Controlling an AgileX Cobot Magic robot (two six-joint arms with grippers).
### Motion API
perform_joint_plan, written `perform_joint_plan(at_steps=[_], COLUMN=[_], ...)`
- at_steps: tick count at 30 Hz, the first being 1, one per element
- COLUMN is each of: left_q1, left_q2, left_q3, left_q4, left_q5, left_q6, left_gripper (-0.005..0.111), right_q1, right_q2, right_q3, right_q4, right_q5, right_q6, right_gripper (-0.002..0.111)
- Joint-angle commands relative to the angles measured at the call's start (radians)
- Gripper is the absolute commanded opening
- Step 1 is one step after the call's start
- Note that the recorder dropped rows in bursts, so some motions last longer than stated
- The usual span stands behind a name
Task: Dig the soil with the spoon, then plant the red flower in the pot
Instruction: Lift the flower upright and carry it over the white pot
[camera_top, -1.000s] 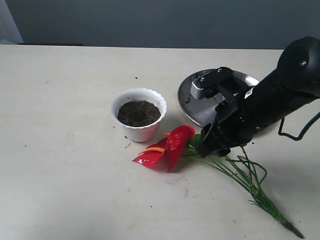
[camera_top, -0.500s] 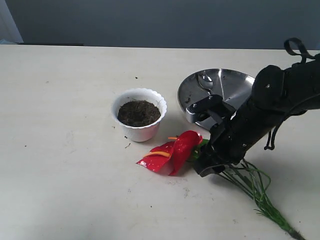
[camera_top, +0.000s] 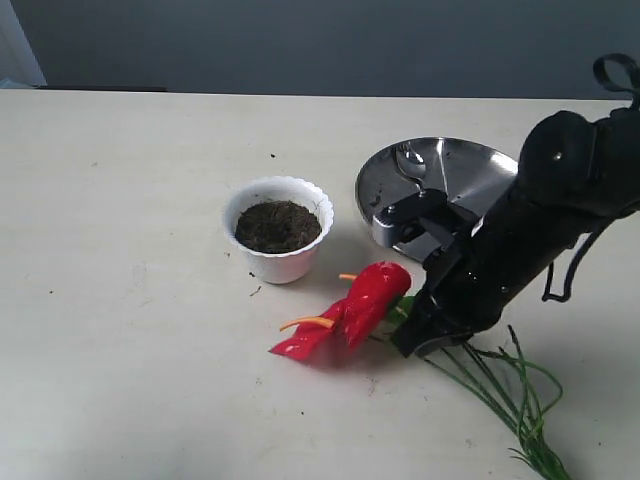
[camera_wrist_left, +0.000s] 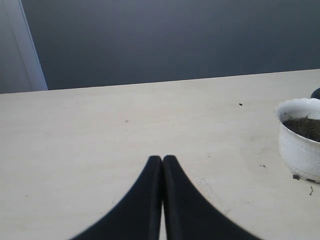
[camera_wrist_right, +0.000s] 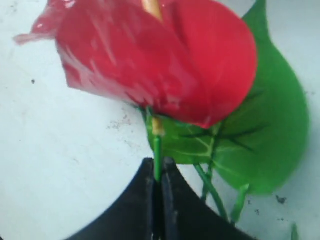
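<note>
The right gripper (camera_wrist_right: 157, 172) pinches the red flower (camera_top: 355, 305) by its thin stem, near the pot (camera_top: 278, 241); it looks light and bendy, maybe slippery.

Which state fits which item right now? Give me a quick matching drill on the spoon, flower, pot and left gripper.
Items:
1. slim silver metal spoon
2. red artificial anthurium flower
3. small white scalloped plastic pot
4. left gripper

States:
A. holds dark soil
B. shut on nothing, over bare table
C. lies on the round steel plate
D. stem pinched by the right gripper

Pairs: 1-C, 2-D, 3-A, 4-B
</note>
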Motion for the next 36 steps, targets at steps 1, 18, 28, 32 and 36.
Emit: perform_joint_plan(at_steps=[1, 18, 28, 32, 36], left_q1=[-0.003, -0.003, -0.003, -0.003, -0.003], left_q2=[-0.005, -0.005, -0.005, -0.005, -0.005], left_q3=[-0.002, -0.002, -0.002, -0.002, -0.002], left_q4=[0.000, 0.000, 0.000, 0.000, 0.000], left_q5=[-0.002, -0.002, -0.002, -0.002, -0.002], left_q6=[-0.004, -0.004, -0.004, -0.004, -0.004], left_gripper=[0.000, 0.000, 0.000, 0.000, 0.000], right_q1=[0.000, 0.000, 0.000, 0.000, 0.024], right_q2=[-0.088, -0.416, -0.483, -0.464, -0.436], right_q3=[0.001, 0.001, 0.001, 0.001, 0.001], right_q4=[0.004, -0.080, 0.212, 0.235, 0.233], right_q5=[0.012, 0.001, -0.495, -0.678, -0.831], right_q6=[0.020, 0.110, 0.118, 0.118, 0.118], right_gripper=[0.000, 0.000, 0.000, 0.000, 0.000])
